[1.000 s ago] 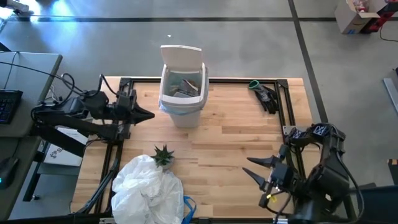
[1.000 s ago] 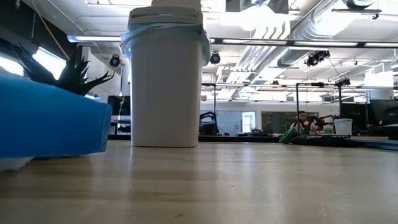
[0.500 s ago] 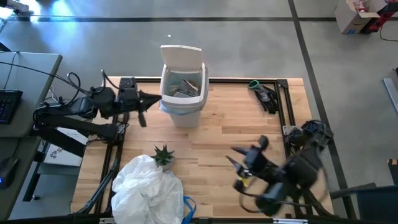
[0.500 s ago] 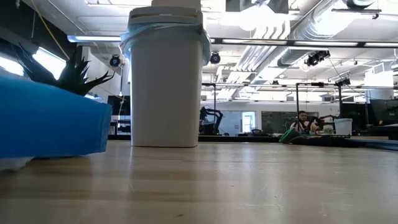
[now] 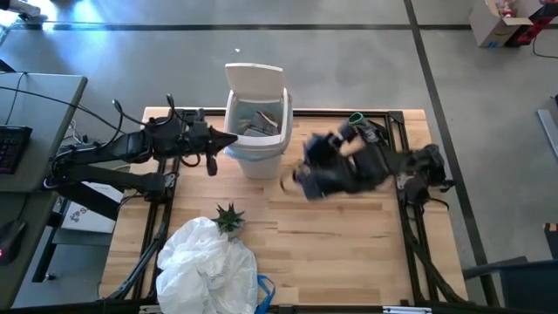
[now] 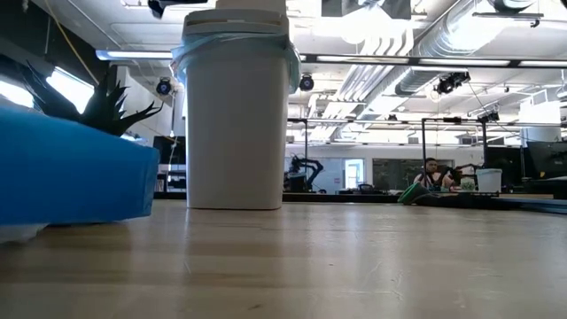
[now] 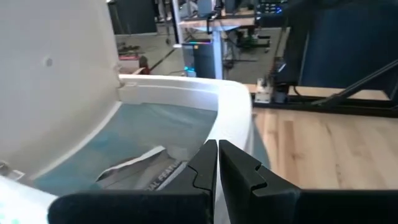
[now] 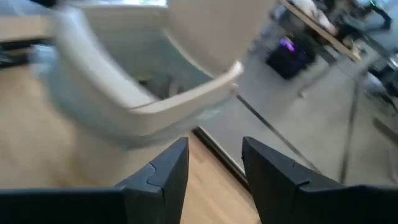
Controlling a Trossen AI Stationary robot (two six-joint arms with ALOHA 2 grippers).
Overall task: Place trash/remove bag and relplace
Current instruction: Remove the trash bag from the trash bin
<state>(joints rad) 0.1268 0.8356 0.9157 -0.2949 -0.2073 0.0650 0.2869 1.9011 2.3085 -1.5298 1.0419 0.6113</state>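
Beside the bin (image 5: 255,144) we are hovering: left gripper (image 5: 230,138) pressed together, right gripper (image 5: 288,180) spread and empty; trash (image 5: 258,120) inside, bag (image 7: 143,127) not yet removed.

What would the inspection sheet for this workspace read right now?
Surface: wooden table, bare across the middle.
Job's things: white bin, lid up, blue bag lining it, paper trash inside.
Clutter: crumpled white plastic, small green plant, dark tool with green ring.
Grippers: left end effector shut at the bin's rim; right end effector open, beside the bin.
Cables: loops on the left arm.
Surroundings: desk with keyboard, cardboard box.
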